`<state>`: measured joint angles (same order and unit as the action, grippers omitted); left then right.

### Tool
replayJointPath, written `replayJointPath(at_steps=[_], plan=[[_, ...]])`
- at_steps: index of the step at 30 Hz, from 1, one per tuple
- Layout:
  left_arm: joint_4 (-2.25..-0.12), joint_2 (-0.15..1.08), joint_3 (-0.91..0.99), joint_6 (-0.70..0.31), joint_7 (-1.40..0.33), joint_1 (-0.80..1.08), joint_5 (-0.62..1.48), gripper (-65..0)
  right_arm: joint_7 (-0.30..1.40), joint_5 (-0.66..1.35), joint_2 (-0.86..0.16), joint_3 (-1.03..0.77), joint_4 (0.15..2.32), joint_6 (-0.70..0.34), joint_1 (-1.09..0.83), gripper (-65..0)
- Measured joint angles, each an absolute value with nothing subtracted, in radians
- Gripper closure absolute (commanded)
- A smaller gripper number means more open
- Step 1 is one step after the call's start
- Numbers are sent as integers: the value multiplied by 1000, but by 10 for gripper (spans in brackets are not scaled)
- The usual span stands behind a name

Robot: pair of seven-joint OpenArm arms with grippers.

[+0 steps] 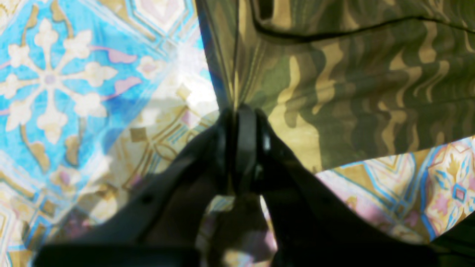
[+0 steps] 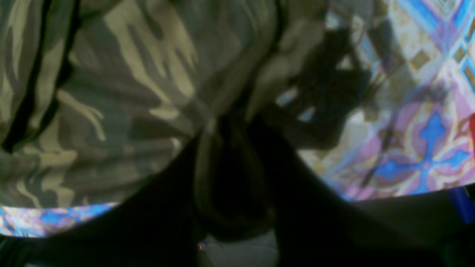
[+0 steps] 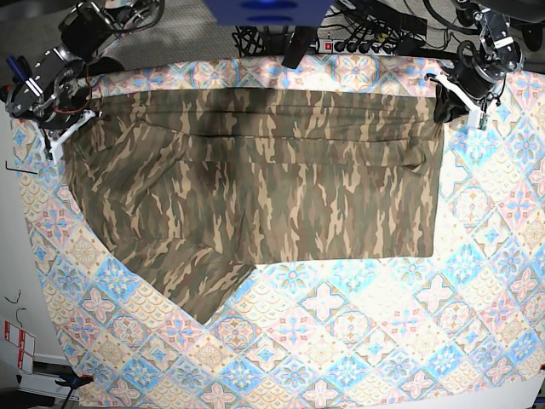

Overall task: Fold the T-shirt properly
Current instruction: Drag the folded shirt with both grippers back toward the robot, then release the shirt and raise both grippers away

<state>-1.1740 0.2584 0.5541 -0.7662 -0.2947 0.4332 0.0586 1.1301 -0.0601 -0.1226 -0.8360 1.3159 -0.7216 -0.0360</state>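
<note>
The large short-sleeved cloth T-shirt in olive, brown and tan camouflage print [image 3: 255, 183] lies spread across the far half of the worktop, on the pastel blue-and-pink tile-patterned tablecloth [image 3: 358, 324]. In the base view its long upper edge runs nearly straight between the two arms, and its right side ends in a straight vertical edge. One sleeve juts toward the near left as a pointed flap. A faint crease crosses the cloth just below the upper edge.

The left claw [image 1: 239, 111] sits at the shirt's far corner on the right side of the base view [image 3: 450, 100]. In the left wrist view its black fingers [image 1: 226, 141] are pressed together on a thin pinch of camouflage cloth, which fans out upward and to the right from the fingertips, with tablecloth showing to the left and lower right.

The right claw [image 2: 226, 129] is at the opposite far corner, on the left side of the base view [image 3: 61, 128]. The right wrist view is dark and blurred, but the fingers are closed with a bunch of camouflage cloth gathered at the tips; the rest of the shirt fills the view's left and upper part, and tablecloth shows to the right.

Both claws are at the shirt's upper edge, one at each end, well apart.
</note>
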Motion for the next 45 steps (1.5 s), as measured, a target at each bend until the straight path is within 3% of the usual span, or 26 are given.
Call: replayJointPath(at_steps=[12, 16, 22, 25, 28, 37, 45], plan=[[-1174, 260, 559, -766, -233, 491, 59, -21, 1134, -67, -123, -830, 1317, -721, -35, -43], [-1174, 258, 560, -766, -231, 483, 51, -34, 1138, -66, -123, -830, 1317, -722, -34, -104], [-1174, 254, 559, -767, -231, 483, 52, -246, 1138, -76, -126, -828, 1322, -720, -35, -285], [-1175, 250, 559, -767, -222, 486, 59, -336, 1161, -102, -122, -828, 1363, -704, -42, -334], [-1175, 249, 555, -767, -188, 494, 52, -384, 1193, -136, -119, -830, 1411, -702, -56, -347], [-1175, 238, 635, -767, -202, 471, 35, -389, 1199, -147, -120, -804, 1511, -702, -54, -347], [-1176, 258, 707, -767, -328, 411, 27, -389, 1199, -136, -117, -714, 1628, -699, -53, -347]])
